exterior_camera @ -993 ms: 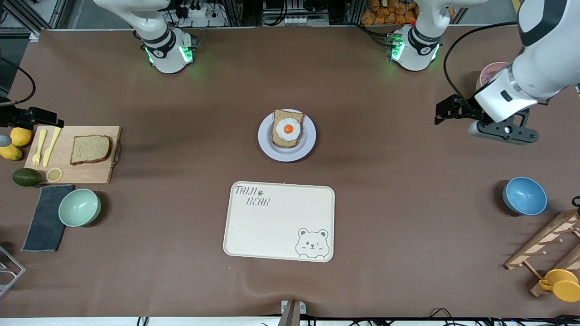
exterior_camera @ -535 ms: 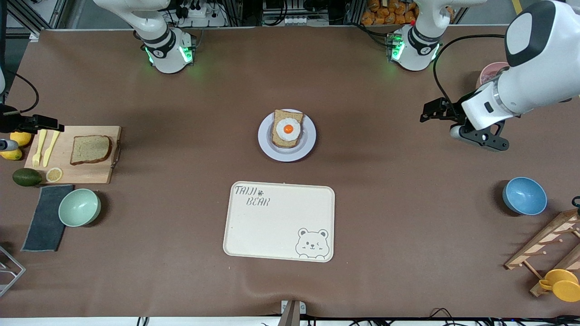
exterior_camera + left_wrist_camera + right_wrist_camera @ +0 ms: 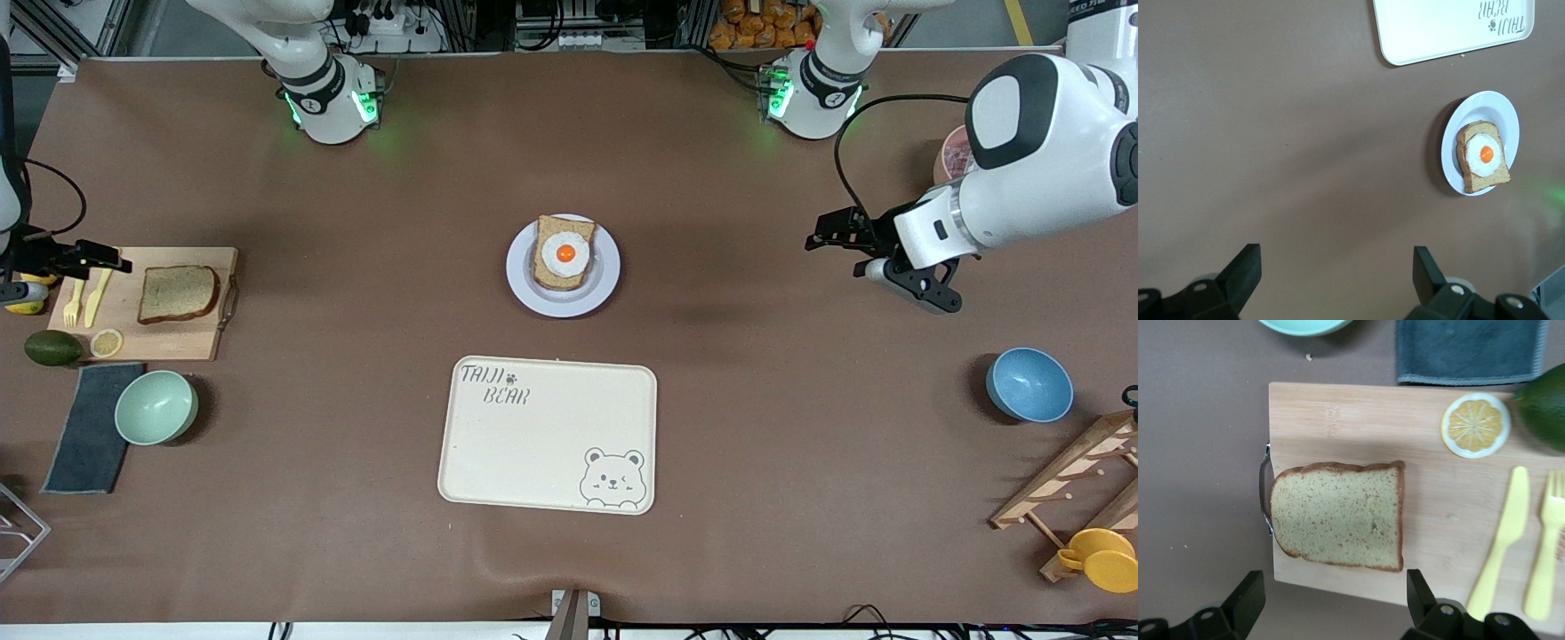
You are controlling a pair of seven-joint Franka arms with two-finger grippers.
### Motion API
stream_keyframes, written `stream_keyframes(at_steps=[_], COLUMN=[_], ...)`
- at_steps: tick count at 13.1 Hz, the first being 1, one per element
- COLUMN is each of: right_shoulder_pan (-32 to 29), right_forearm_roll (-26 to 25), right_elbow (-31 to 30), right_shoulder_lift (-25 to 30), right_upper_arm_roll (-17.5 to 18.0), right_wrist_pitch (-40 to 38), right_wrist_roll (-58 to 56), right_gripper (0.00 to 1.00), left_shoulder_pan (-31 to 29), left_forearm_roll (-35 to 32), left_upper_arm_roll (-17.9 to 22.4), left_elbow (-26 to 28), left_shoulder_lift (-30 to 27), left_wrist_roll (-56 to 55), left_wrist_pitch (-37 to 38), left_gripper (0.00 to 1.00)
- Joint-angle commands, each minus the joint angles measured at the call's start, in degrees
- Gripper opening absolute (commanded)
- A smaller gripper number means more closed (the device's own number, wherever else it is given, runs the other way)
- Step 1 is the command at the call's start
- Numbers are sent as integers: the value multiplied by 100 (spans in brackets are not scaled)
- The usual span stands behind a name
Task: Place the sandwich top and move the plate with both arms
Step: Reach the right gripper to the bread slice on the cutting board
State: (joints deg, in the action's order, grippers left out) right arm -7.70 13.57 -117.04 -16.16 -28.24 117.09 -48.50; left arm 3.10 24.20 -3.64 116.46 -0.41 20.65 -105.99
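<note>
White left arm's tool (image 3: 902,267) moved toward plate (image 3: 520,284) | splayed | empty

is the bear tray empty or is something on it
Empty. The bear tray shows only its printed lettering and bear drawing; the plate with the egg-topped bread sits on the table, farther from the front camera, apart from it.

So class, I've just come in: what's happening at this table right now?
Nothing is held yet. The sandwich top lies bare on the wooden cutting board at the right arm's end of the table. The right gripper is open above it. The plate, mid-table, carries a bread slice with a fried egg. The left gripper is open over bare table toward the left arm's end. The bear tray lies nearer the front camera than the plate.
</note>
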Motion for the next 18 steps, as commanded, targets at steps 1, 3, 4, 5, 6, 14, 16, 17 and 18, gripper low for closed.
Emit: stream_keyframes(at_steps=[1,3,4,5,6,14,16,17,18], right_shoulder_pan=[-248,-354,-372,-390,-425,-539,-548,-557,-557], right_forearm_roll=[645,961,1268,1410,1507,1991,2105,2167,2167], right_elbow=[41,84,111,137,224,480,480,480,480], right_shoulder_lift=[-510,-887,-985,-1143,-1283,-1671,-1741,-1742,-1742], right_upper_arm_roll=[3,3,3,3,3,3,3,3,3], right_wrist_pitch=[366,542,560,595,604,570,578,569,561], right_wrist_roll=[-913,-1178,-1493,-1644,-1698,-2295,-2453,-2541,-2603], right_gripper=[91,84,76,71,68,36,21,13,3], left_shoulder_pan=[-64,-20,6,-2,-2,-12,6,6,32], left_forearm_roll=[374,594,604,604,604,797,806,806,806], left_upper_arm_roll=[-40,-49,-66,-180,-259,-304,-400,-401,-409], left_elbow=[192,254,272,289,342,369,342,360,360], left_shoulder_lift=[-38,-38,-38,-38,-38,-91,5,75,172], left_wrist_roll=[342,404,404,404,404,378,369,404,404], left_wrist_pitch=[-97,-97,-167,-211,-298,-572,-606,-685,-729], left_gripper=[100,100,100,100,100,100,100,100,100])
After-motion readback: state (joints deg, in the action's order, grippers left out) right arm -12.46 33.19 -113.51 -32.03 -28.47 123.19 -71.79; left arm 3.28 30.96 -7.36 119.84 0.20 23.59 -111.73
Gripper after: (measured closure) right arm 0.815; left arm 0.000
